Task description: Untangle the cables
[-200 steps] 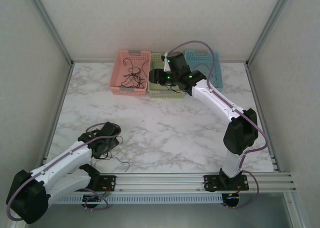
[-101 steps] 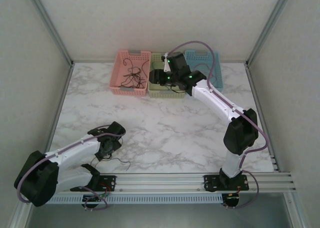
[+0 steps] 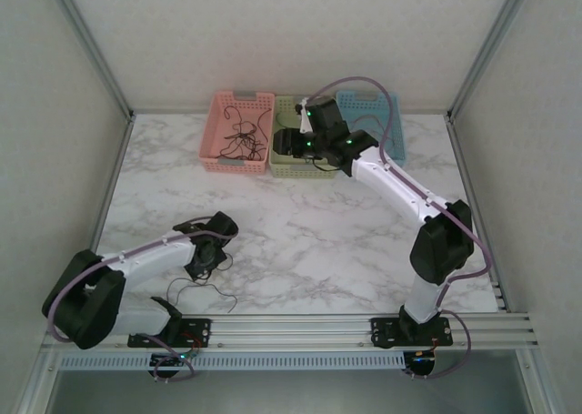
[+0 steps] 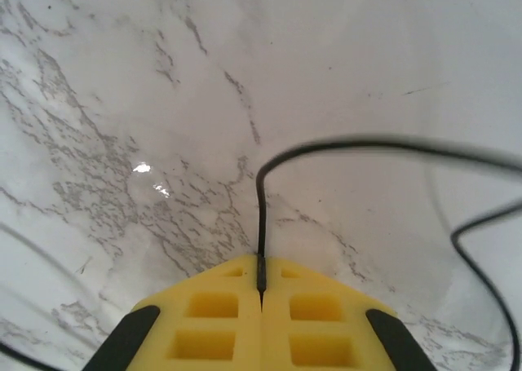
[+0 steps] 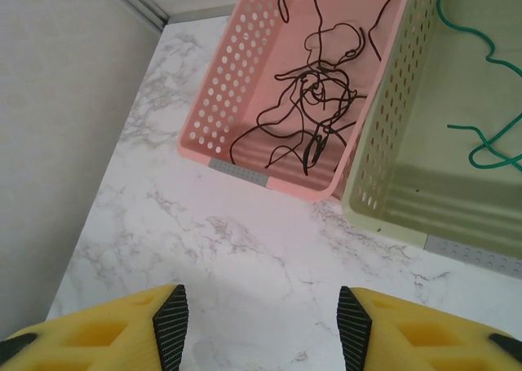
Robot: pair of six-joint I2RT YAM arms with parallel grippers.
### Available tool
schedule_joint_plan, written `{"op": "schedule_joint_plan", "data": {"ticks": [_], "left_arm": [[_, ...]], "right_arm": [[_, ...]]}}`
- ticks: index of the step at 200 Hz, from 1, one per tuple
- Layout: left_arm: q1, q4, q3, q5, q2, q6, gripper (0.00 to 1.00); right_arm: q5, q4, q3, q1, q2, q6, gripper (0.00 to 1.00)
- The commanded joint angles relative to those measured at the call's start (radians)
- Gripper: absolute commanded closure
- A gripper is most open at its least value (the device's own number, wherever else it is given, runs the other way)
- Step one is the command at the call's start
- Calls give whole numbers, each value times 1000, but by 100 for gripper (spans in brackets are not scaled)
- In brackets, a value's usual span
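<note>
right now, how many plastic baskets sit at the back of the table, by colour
pink perforated plastic basket: 1
olive-green perforated plastic basket: 1
light blue plastic basket: 1
total: 3

Tabletop [image 3: 309, 241] lies open mid-way (baskets [image 3: 227, 164] line far edge, black cable [image 4: 260, 216] front-left).
</note>
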Motion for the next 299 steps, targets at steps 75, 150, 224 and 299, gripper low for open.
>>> {"op": "schedule_joint_plan", "data": {"ticks": [75,150,224,299], "left_arm": [[114,-143,717,-67,162,357,100],[237,-339,1577,54,541,542,100],[282,-302,2126,133,773,630,100],[325,29,2146,163,862,646,100]], "right_arm": [[9,-15,-141,-55,-155,-35,45],[-7,-19,-273,-133,-242,-56,46],[-22,-17,-286,-156,-216,-58,46],[-40,-21,-268,-162,-167,-58,46]]}}
